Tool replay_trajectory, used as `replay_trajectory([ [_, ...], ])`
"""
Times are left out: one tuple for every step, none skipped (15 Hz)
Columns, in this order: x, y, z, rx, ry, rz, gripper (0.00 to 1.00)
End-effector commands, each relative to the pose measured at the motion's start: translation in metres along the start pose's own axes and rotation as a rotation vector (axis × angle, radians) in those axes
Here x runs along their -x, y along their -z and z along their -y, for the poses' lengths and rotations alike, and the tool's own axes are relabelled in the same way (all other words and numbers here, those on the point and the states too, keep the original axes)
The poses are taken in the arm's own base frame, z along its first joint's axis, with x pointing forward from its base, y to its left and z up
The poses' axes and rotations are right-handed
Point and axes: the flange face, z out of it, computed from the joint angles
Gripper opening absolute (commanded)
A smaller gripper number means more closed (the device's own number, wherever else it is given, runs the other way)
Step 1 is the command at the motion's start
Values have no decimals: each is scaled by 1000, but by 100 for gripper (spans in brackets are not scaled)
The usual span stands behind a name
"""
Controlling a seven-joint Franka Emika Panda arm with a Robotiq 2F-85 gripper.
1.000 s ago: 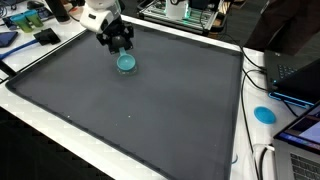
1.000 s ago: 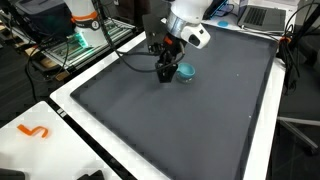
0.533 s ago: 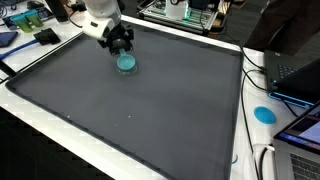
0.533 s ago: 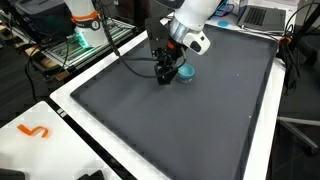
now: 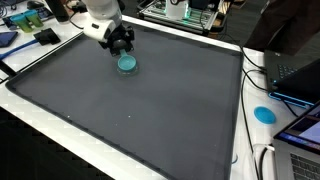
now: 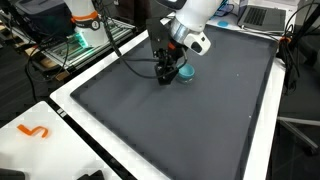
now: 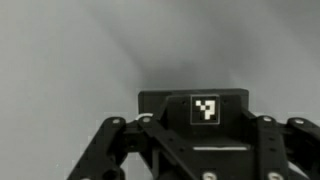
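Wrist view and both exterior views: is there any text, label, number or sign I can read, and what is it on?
No words or numbers can be read clearly.
Gripper: black-and-white square marker, a code pattern, no letters.
White table edge: orange mark shaped like "S"; it may be an object, not print.
Laptop: too small to read.

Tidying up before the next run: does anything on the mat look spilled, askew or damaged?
Nothing stands out. The teal scoop is over a clear container on the dark mat, close beside the gripper; no spill, tear or tipped item shows.
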Motion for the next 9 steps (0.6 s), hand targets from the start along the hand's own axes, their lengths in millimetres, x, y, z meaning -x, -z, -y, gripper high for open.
replay_trajectory([
  [-7,-25,-1,-6,5,67,31],
  [-6,-24,-3,-4,0,72,31],
  [-4,-24,-4,-3,-6,74,31],
  [-3,-23,-5,-1,-13,79,31],
  [-3,-23,-6,-2,-13,81,31],
  [-4,-24,-4,-8,-2,81,31],
  [-7,-25,-2,-13,10,79,31],
  [-10,-25,0,-17,21,75,31],
  [-13,-24,2,-17,32,69,31],
])
